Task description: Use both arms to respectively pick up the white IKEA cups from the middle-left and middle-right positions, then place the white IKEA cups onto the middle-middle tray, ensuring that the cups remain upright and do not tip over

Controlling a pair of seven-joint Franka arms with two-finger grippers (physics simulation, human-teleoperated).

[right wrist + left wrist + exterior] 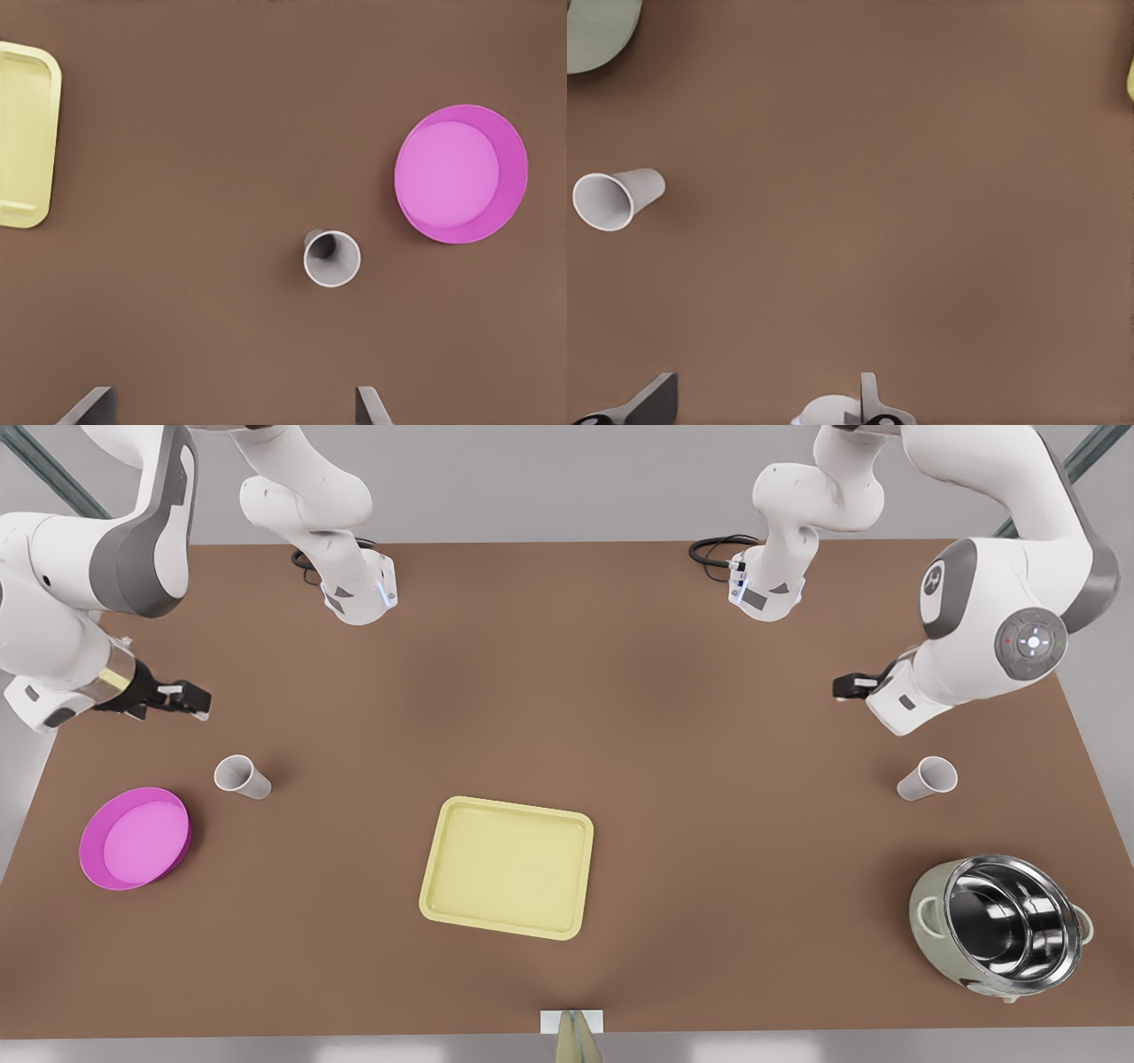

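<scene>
Two white cups stand upright on the brown table. One cup (241, 776) (332, 258) is on the front view's left, and my right gripper (193, 699) (235, 403) hovers open above and behind it, apart from it. The other cup (928, 778) (616, 197) is on the front view's right. My left gripper (846, 685) (766, 394) hangs open behind and to the left of that cup, holding nothing. The pale yellow tray (507, 866) (22, 133) lies between the cups, nearer the front edge, with nothing on it.
A round magenta dish (135, 837) (461, 173) sits close to the left cup, toward the front. A green pot with a steel inner bowl (1001, 926) (598, 31) stands front right of the other cup. Black cables (713, 549) lie at the arm bases.
</scene>
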